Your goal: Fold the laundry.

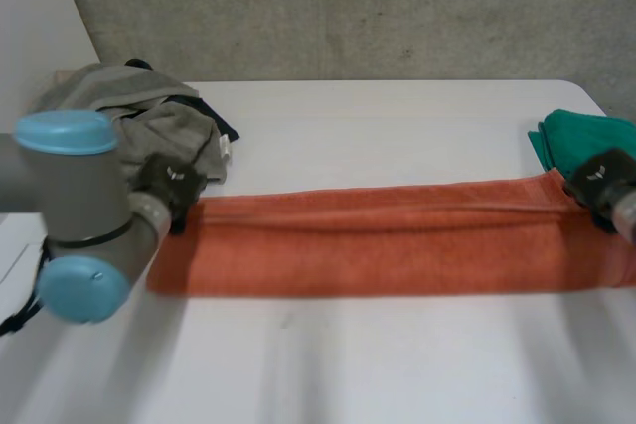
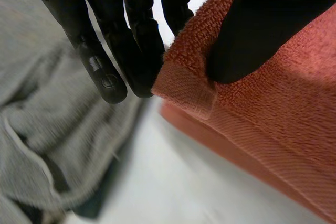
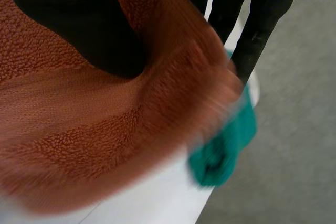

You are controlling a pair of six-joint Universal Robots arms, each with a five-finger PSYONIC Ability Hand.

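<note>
- A grey garment (image 1: 159,116) lies bunched at the far left of the white worktop (image 1: 397,364), with a dark cloth (image 1: 221,126) showing at its right edge.
- The left arm (image 1: 75,215) reaches in beside that heap, and the left hand (image 1: 169,184) sits at the towel's far left corner, just beside the grey garment.
- In the left wrist view its thumb (image 2: 252,45) presses on top of the towel's corner. The straight fingers (image 2: 107,77) lie against the corner's outer edge, so the corner is pinched between them. It is raised a little off the layer of towel under it.
- The towel (image 1: 388,240) (orange terry, folded into a long narrow strip) stretches flat across the middle of the worktop from one hand to the other, with a lengthwise fold line near its far edge.
- The right hand (image 1: 601,178) is at the towel's far right corner, near the worktop's right edge.
- In the right wrist view its thumb (image 3: 79,35) lies on the towel's upper face and its fingers (image 3: 260,30) run straight down behind the edge. The cloth is nipped between them and curls over at that end.
- A green cloth (image 1: 581,134) lies crumpled at the far right of the worktop, just behind the right hand. In the right wrist view it shows beneath the towel's held edge, at the worktop's rim.
</note>
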